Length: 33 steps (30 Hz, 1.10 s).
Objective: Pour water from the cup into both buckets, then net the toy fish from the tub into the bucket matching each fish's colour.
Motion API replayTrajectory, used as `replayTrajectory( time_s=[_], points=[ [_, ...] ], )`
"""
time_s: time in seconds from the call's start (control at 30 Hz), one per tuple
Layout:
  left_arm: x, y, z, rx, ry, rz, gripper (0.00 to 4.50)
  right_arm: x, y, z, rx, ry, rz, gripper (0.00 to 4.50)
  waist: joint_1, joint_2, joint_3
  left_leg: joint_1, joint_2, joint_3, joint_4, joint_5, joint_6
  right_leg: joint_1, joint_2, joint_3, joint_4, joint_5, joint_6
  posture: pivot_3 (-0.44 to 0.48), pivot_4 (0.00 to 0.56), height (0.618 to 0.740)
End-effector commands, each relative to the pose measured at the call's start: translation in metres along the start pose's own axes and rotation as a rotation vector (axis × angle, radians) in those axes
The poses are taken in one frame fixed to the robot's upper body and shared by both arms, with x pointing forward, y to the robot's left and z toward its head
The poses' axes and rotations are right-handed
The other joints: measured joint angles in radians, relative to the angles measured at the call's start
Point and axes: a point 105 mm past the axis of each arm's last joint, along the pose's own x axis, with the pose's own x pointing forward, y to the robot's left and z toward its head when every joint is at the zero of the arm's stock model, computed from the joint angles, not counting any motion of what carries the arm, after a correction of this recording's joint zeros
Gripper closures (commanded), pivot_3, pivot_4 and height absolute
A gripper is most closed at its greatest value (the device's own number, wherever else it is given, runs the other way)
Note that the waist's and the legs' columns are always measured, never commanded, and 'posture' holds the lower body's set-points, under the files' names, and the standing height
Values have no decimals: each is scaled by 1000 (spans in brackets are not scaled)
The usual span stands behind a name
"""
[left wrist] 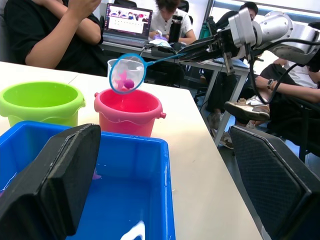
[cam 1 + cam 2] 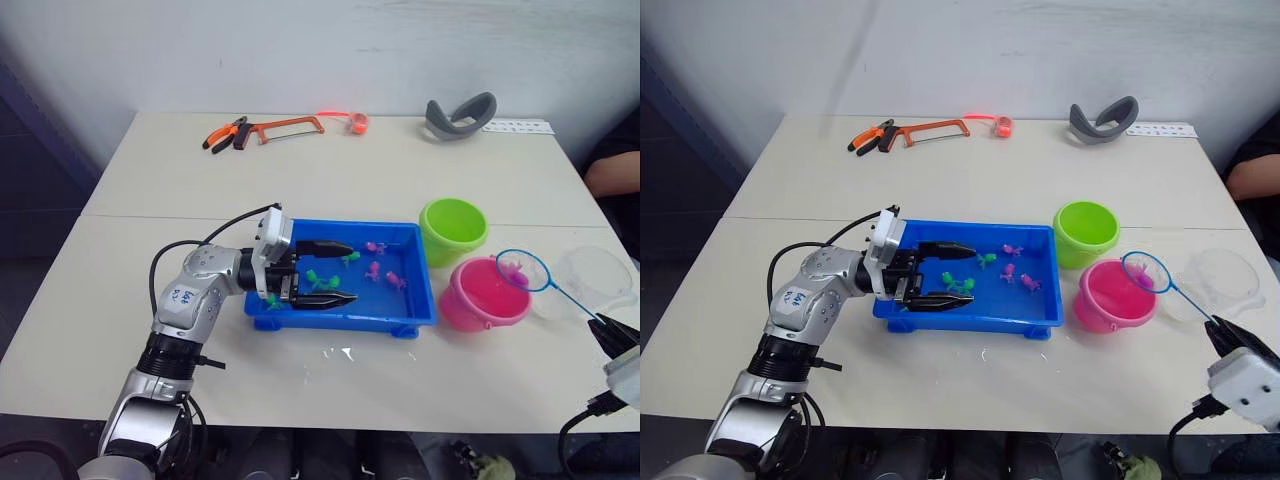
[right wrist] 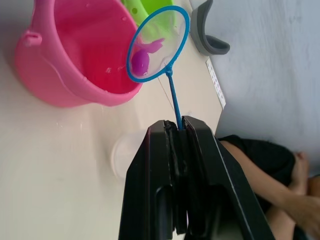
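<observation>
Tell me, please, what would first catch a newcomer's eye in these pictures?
Probably the bright blue tub at the table's middle, dotted with tiny pink and green toy fish, with the left gripper spread open over it. Next, the small blue net clamped in the right gripper, holding a pink fish over the pink bucket beside the lime green bucket.

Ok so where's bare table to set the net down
Bare table lies between the hacksaw and the blue tub, also left of the left gripper. It is crowded around the green bucket, pink bucket and clear cup.
</observation>
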Motion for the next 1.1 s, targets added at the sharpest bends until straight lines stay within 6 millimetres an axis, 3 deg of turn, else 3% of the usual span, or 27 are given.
replayTrajectory(
  time_s=[0.03,0.3,0.4,0.57,0.7,0.93,1.1],
  points=[
    [0,0,7,42,-12,5,48,-2,-1,2,-215,-30,-9,4500,1,0,0,0,0,0,0,0,0,0,0,0,0,0,0,0,150,740],
    [-5,-2,5,50,-4,5,48,-7,-15,5,-367,-67,-128,4500,0,0,0,0,1,0,0,0,-1,0,0,1,0,0,0,0,150,740],
    [-10,-5,8,56,-22,-8,48,-7,-20,4,-249,-68,-165,4500,-1,0,0,0,1,0,0,0,-1,0,0,1,0,0,0,0,150,740],
    [-32,-3,8,69,-20,14,48,-3,-47,19,-6,-136,-227,4500,-3,0,0,1,2,0,0,0,-1,1,-3,1,0,0,-1,0,150,740],
    [-57,2,-1,83,35,73,48,10,-60,45,-7,-208,-163,4500,-3,0,0,1,2,0,0,0,-1,1,-4,0,0,0,-1,0,150,740],
    [-78,9,-8,92,74,165,48,47,-52,88,121,-319,-3,4500,2,0,0,0,2,0,1,-1,1,0,-6,-2,0,0,-1,0,150,740],
    [-77,5,-9,79,82,170,48,64,-25,113,143,-326,131,4500,1,0,0,-3,1,-3,2,-1,2,0,-7,-5,2,0,-1,0,150,740]
  ],
)
